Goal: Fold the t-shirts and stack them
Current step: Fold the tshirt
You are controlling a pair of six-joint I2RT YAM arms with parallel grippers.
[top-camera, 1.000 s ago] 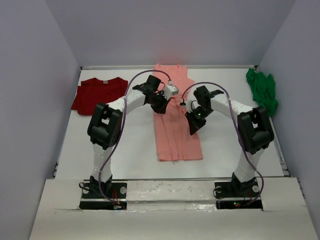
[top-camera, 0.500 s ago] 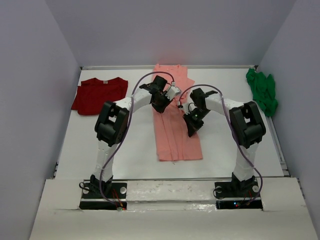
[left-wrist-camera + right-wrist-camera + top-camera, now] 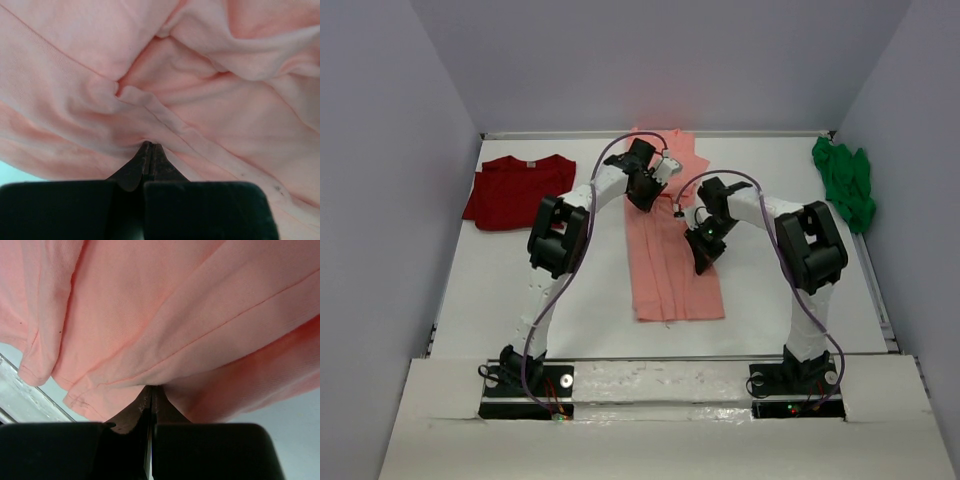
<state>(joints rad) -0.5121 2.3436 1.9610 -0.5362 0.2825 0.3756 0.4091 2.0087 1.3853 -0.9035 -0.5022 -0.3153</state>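
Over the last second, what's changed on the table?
The left end effector, shut on the salmon-pink shirt, moved toward the far edge. The right end effector, also clamped on that shirt, barely shifted, though its arm swung inward. The dark red shirt and green shirt stayed put.
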